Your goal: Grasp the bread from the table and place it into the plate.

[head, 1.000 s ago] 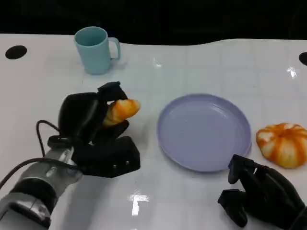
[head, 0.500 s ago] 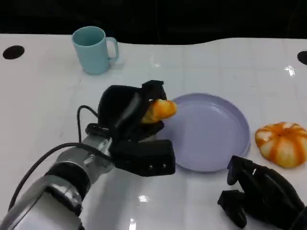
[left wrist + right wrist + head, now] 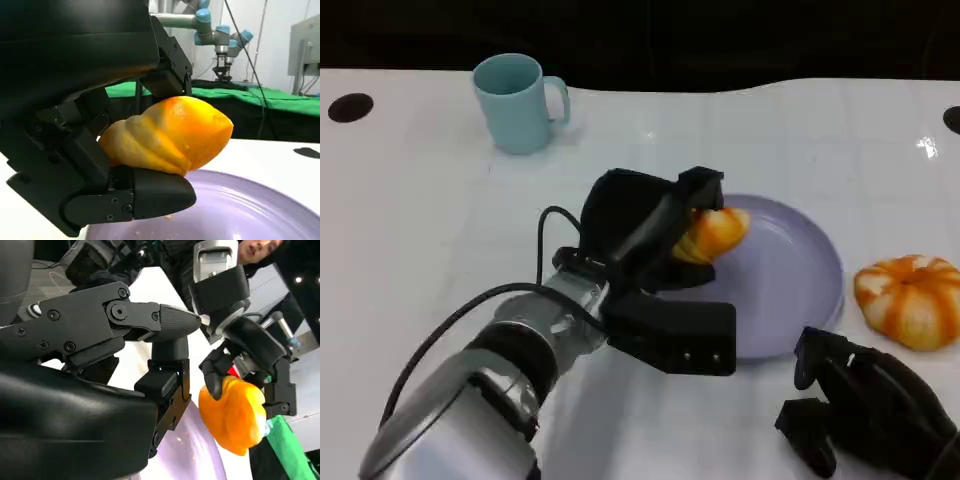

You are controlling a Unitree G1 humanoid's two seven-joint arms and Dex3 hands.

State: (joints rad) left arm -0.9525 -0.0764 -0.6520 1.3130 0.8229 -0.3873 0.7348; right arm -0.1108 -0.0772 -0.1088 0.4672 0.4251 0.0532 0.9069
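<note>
The left hand (image 3: 655, 235) grips the bread (image 3: 712, 233) between its fingers, holding it just above the plate's (image 3: 800, 280) left rim, not touching the dish. The right hand (image 3: 865, 410) rests near the table's (image 3: 420, 200) front right corner, fingers curled in, holding nothing. A pumpkin (image 3: 910, 300) sits beside the plate's right edge.

A light blue mug (image 3: 518, 102) is seen upright on the white tabletop (image 3: 410, 220), well beyond the left hand (image 3: 650, 245) and off to its left, its handle turned toward the right. An orange, white-striped pumpkin (image 3: 911, 300) is seen lying just beyond the right hand (image 3: 865, 410), near the tabletop's right edge.
</note>
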